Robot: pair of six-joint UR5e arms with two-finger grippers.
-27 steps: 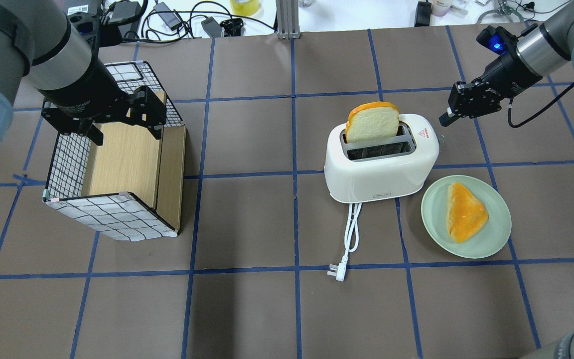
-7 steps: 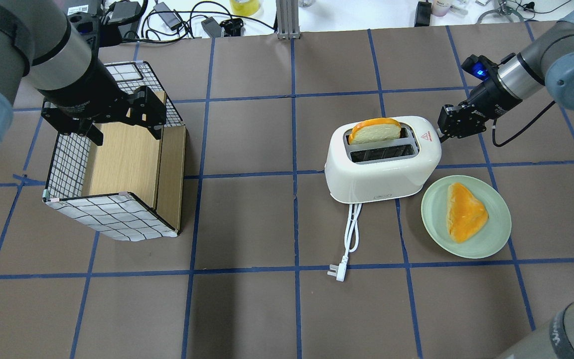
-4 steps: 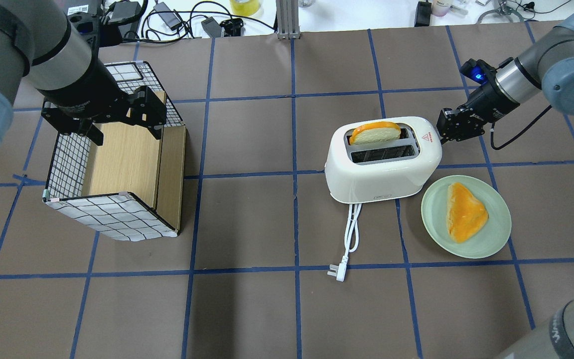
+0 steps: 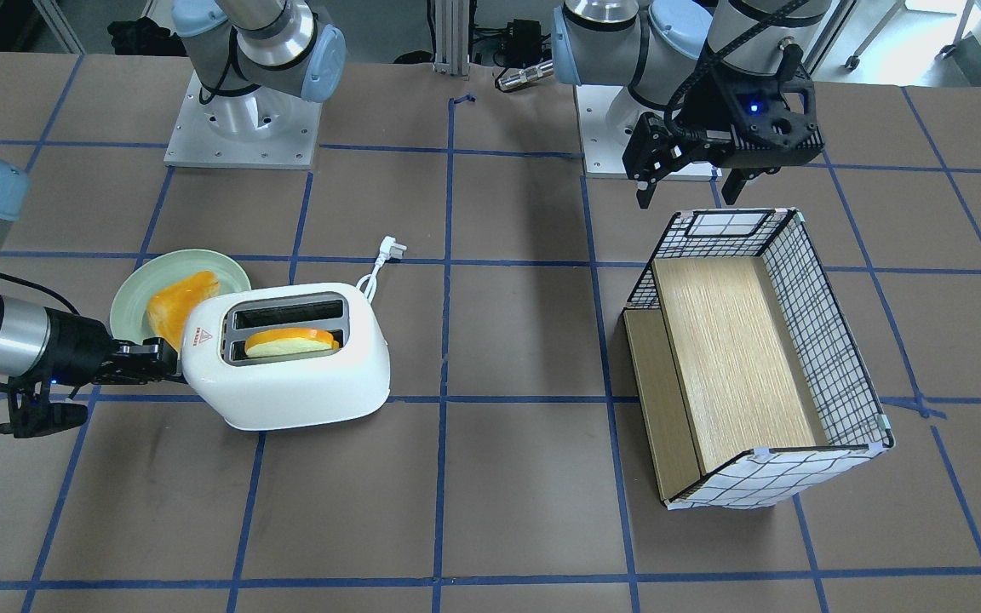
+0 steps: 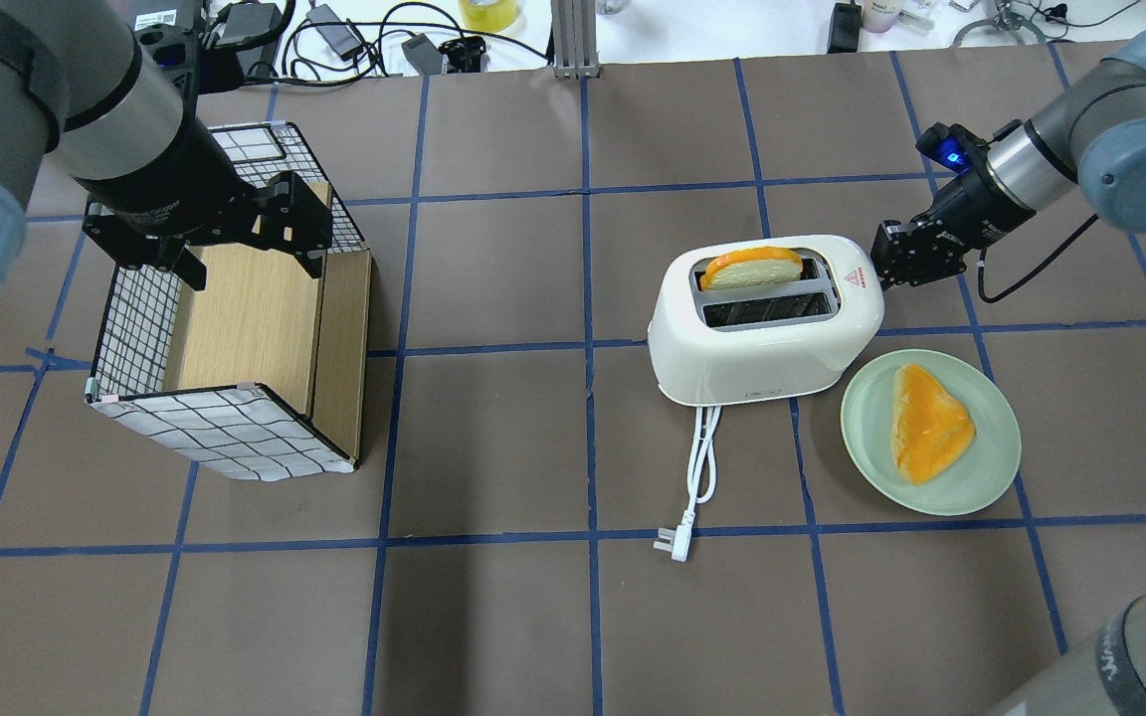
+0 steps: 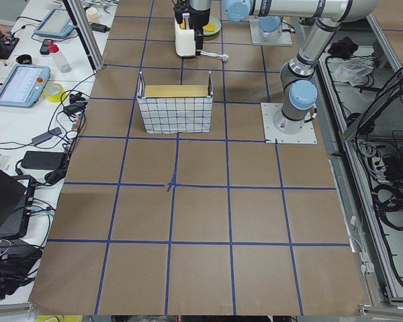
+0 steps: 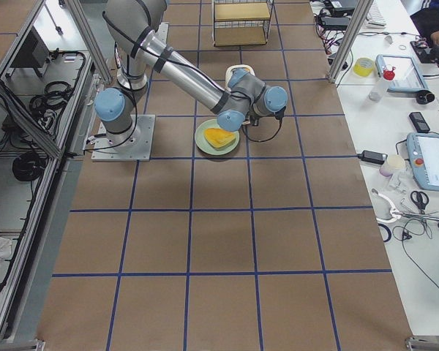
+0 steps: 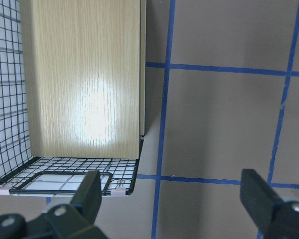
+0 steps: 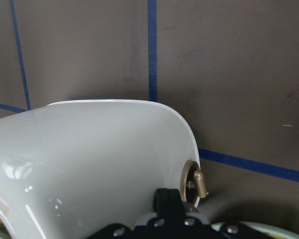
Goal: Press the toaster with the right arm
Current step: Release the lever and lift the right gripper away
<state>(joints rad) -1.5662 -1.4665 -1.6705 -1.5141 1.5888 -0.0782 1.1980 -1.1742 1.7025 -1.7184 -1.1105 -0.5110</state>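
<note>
The white toaster (image 5: 762, 328) stands right of the table's middle, but on the left in the front view (image 4: 286, 383) and the right wrist view (image 9: 89, 164). A bread slice (image 5: 752, 268) sits low in its far slot. My right gripper (image 5: 883, 268) is shut and pressed against the toaster's right end, low beside the red triangle sticker (image 5: 856, 275). In the right wrist view its fingertips (image 9: 168, 199) sit next to the small knob (image 9: 195, 181). My left gripper (image 5: 235, 234) is open and empty above the grid-patterned box (image 5: 225, 438).
A green plate (image 5: 996, 447) with an orange-crusted bread piece (image 5: 931, 423) lies just right of the toaster's front. The white cord and plug (image 5: 697, 477) trail toward me. The grid box (image 4: 737, 340) lies open-sided on the left. Cables and tools lie beyond the far edge.
My right gripper has come down and in against the toaster's right end. The bread slice, which stood tall before, has sunk into the slot. The left arm has not moved.
</note>
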